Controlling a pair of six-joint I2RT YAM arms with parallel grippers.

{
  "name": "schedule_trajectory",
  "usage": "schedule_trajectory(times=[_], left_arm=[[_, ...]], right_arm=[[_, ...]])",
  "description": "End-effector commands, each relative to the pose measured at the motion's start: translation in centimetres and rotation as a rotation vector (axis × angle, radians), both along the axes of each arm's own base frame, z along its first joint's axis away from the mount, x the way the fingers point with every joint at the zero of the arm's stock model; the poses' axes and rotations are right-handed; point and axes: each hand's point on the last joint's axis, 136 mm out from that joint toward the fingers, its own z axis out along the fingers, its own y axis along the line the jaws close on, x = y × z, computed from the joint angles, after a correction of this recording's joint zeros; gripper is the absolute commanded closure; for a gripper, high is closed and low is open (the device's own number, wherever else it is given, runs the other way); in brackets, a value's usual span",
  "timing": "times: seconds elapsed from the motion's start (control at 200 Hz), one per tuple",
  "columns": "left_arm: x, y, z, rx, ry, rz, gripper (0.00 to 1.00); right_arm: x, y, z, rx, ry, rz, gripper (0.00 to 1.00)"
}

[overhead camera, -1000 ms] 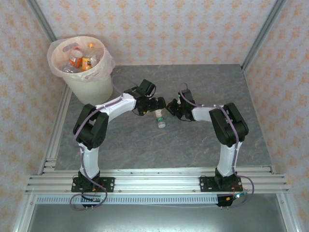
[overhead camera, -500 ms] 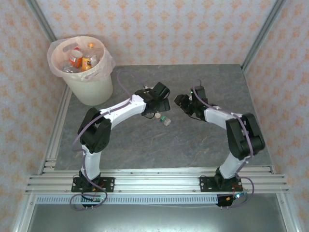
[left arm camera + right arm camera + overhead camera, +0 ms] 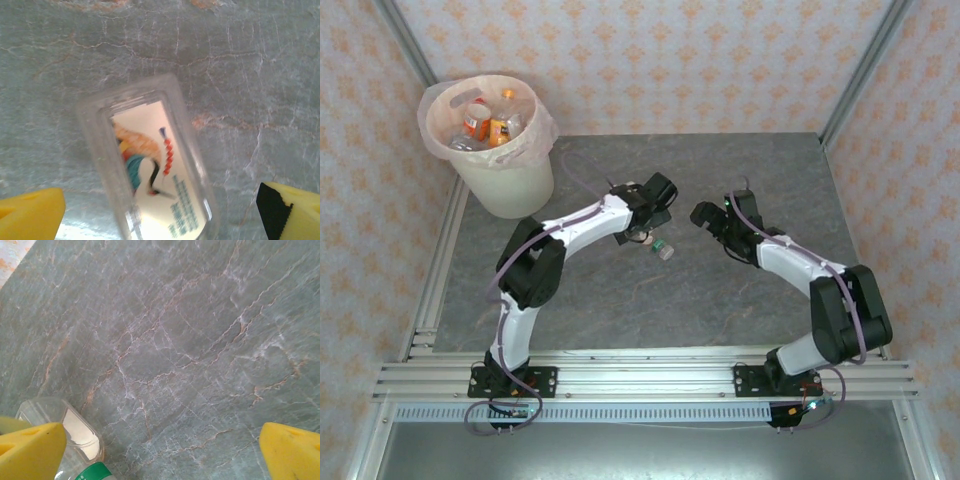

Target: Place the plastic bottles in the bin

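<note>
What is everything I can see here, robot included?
Bin: one, cream-white with a pinkish liner, far left corner of the table.
Bottles in the bin: several, clear with orange and red labels; exact count unclear.
Bottle on the table: one, clear, green-capped, lying mid-table between the arms.
Table: one, grey marbled.
Walls: pink patterned paper, behind and at both sides.
Arms: two, white and black, bolted at the near edge.
Left pincer: yellow tips, open, over the lying bottle.
Right pincer: yellow tips, open, just right of it.

Clear green-capped bottle (image 3: 662, 249) lying flat, well apart from upright bin (image 3: 510, 185) holding bottles (image 3: 490, 125).
</note>
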Motion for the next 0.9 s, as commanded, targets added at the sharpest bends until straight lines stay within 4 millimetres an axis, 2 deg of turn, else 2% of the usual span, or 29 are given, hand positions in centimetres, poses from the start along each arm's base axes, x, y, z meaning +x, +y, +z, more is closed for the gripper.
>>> schedule_trajectory(times=[0.0,0.09,0.29,0.405,0.575,0.726,0.796,0.896], left_arm=[[0.3,1.1,-0.9,0.026,0.02,0.107,0.0],[0.4,0.6,-1.9,-0.001,0.036,0.122,0.0],[0.2,1.0,-3.8,0.006,0.047,0.152,0.0],[0.1,0.5,-4.9,-0.021,0.051,0.141,0.06],[0.0,1.0,-5.0,0.003,0.052,0.131,0.18],[0.3,1.1,-3.7,0.011,0.009,0.1,0.38],[0.6,1.5,-2.1,0.033,-0.043,0.09,0.44],[0.9,2.2,0.9,0.07,-0.125,0.061,0.48]], right_arm=[[-0.3,-2.1,1.5,-0.109,-0.036,-0.04,0.01],[-0.6,-3.5,2.3,-0.15,-0.061,-0.099,0.01],[-1.5,-5.6,4.3,-0.195,-0.136,-0.179,0.01],[-1.9,-5.9,4.7,-0.224,-0.132,-0.168,0.01],[-2.2,-6.2,4.3,-0.238,-0.112,-0.178,0.01],[-2.1,-6.1,4.5,-0.228,-0.113,-0.18,0.01],[-1.9,-6.1,4.5,-0.231,-0.116,-0.177,0.01],[-1.6,-6.0,4.7,-0.239,-0.119,-0.173,0.01]])
